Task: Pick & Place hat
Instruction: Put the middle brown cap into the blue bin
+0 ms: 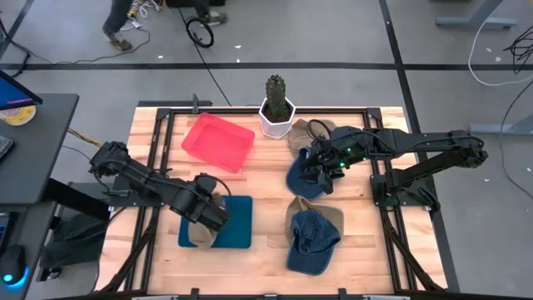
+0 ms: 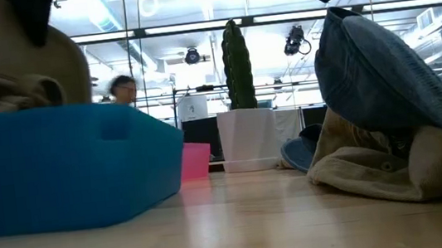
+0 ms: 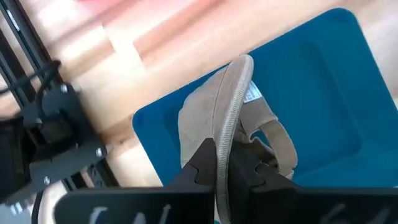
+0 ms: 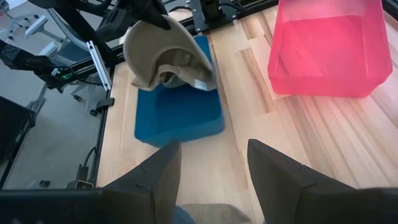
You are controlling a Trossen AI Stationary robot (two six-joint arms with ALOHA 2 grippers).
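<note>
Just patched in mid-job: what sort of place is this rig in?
Probably a robotics lab or workshop: a wooden table in a black metal frame, cables on a grey taped floor, ceiling-mounted gear, and a person working in the background.

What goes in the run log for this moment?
left gripper: shut on tan hat, over blue tray | right gripper: open, above denim hat
</note>
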